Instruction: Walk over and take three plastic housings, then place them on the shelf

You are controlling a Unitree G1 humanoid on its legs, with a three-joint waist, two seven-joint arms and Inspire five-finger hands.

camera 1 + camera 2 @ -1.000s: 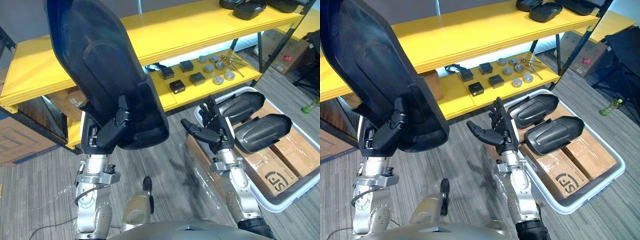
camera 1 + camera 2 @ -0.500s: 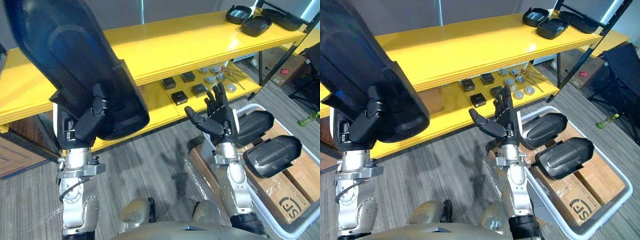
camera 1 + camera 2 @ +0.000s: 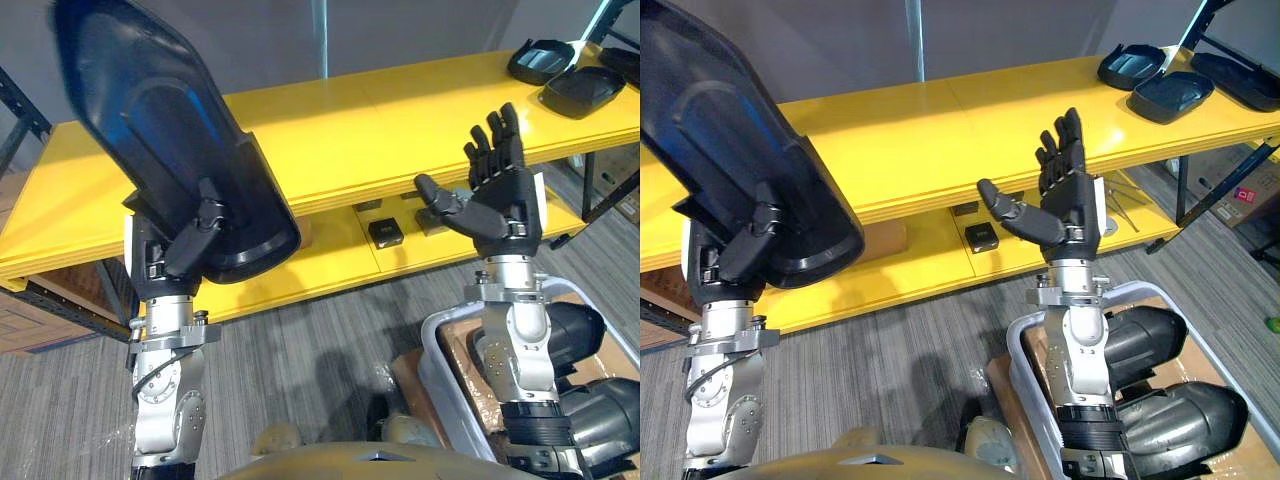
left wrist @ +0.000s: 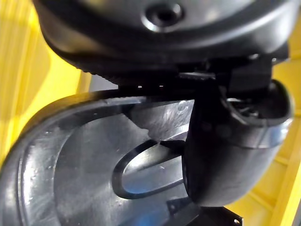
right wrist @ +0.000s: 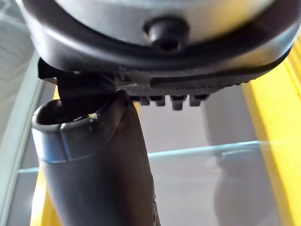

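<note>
- Setting: a two-tier yellow shelf (image 3: pixel 380 130) runs across the view above a grey plank floor (image 3: pixel 300 340).
- Left hand (image 3: pixel 182 255), at 9 o'clock: fingers (image 3: pixel 205 215) and thumb are curled on the lower rim of a large black plastic housing (image 3: pixel 170 150). The left wrist view shows the thumb pressed into the housing's hollow inner face.
- The held housing tilts up toward 11 o'clock, in front of the top board and not yet resting on it.
- Right hand (image 3: pixel 500 190), at 2 o'clock: fingers straight and spread, thumb out, holding nothing.
- Lower tier, centre: small black boxes (image 3: pixel 385 233).
- At 5 o'clock: a white bin (image 3: pixel 432 365) with further housings (image 3: pixel 1185 420).
- At 1 o'clock: dark housings (image 3: pixel 545 60) already lie on the top board.
- Hazards (judgement): the long housing is gripped at one end, so its weight may lever it out of the fingers. Its upper end may strike the board's edge if it is brought in too low. The empty hand could knock against the shelf front.
</note>
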